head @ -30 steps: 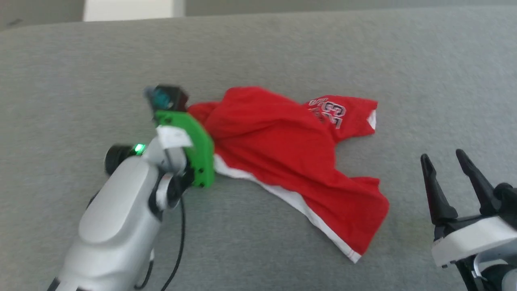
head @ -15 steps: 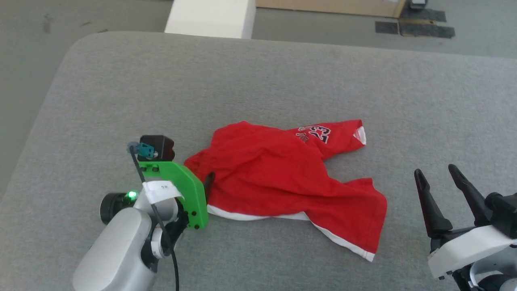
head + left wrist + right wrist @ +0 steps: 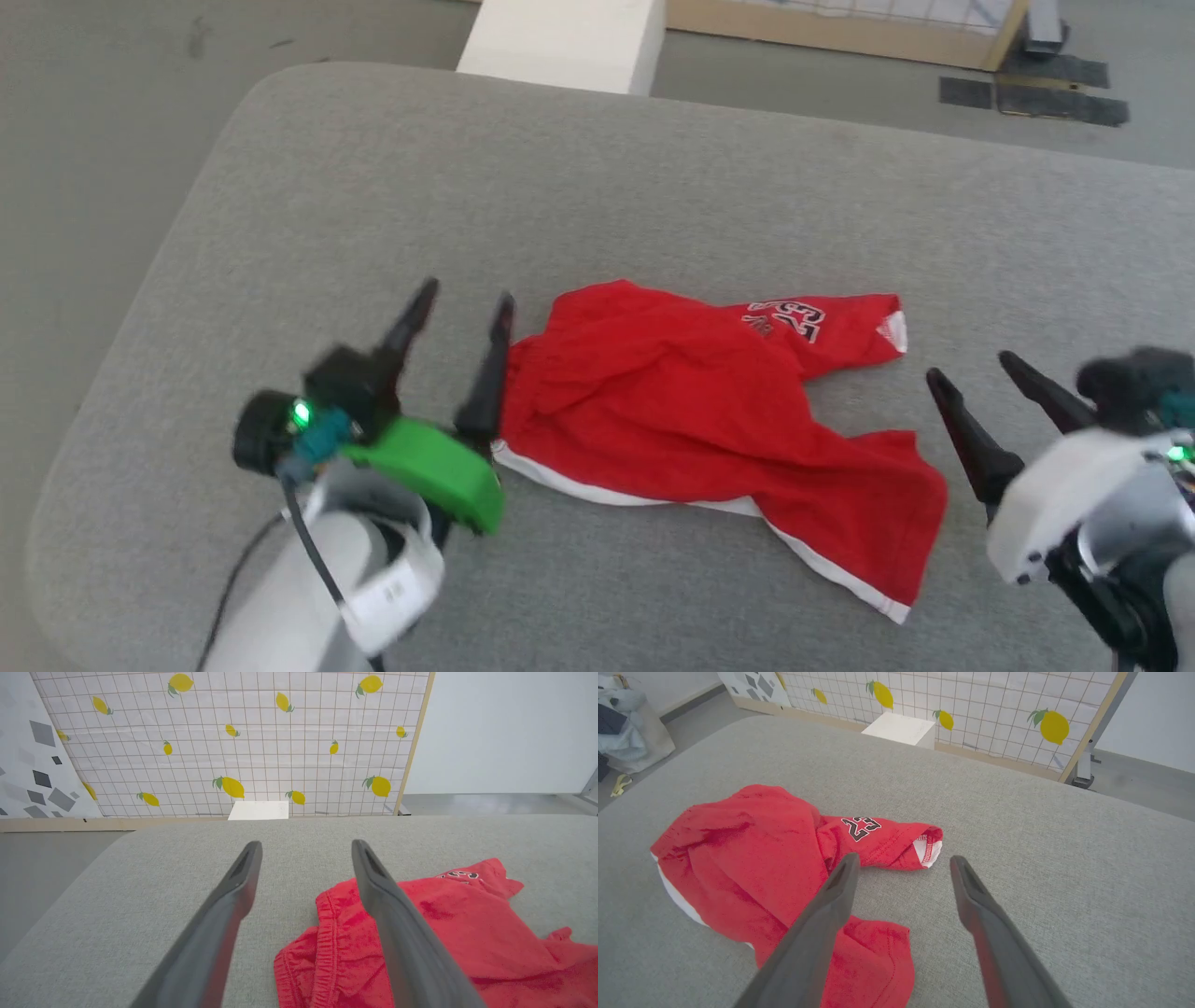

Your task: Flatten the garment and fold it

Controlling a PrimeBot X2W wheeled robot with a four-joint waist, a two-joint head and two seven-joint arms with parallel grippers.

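The left gripper (image 3: 467, 292) is off the shorts (image 3: 672, 411) now. A second ago it was pinched shut at the waistband (image 3: 327, 933); now its jaws stand wide apart and hold nothing, one finger just beside the gathered edge. The right gripper (image 3: 971, 366) is also fully open and empty, hovering near the closer leg (image 3: 878, 523). The shorts lie released on the grey pad (image 3: 653, 168), roughly in the middle, waistband toward the left arm. They are spread but not flat: the numbered leg (image 3: 822, 322) is twisted away and creases run across the seat. The pull looks finished, so I judge the flattening only part done and a fresh grip is needed before any fold.
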